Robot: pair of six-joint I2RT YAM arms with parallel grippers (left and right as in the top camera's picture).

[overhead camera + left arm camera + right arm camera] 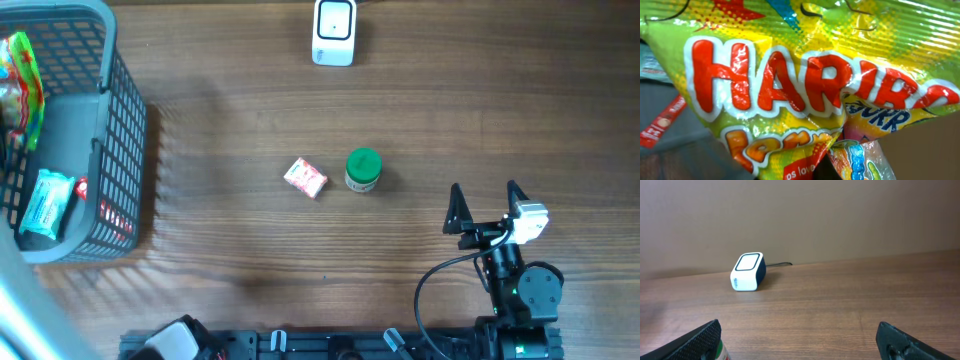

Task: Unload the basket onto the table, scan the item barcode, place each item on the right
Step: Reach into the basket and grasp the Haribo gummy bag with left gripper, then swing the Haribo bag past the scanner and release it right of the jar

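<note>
Left jaws tight on one Haribo bag (765,75)

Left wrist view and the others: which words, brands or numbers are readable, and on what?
"HARIBO" in red letters on the glossy yellow candy bag.
"ps love", cut off, low on the same bag.
Blue letters under the brand: creased, unreadable.
White print on the red strip beside it: too blurred.
Overhead, small pink-and-white box and teal packet: print too small.
</note>
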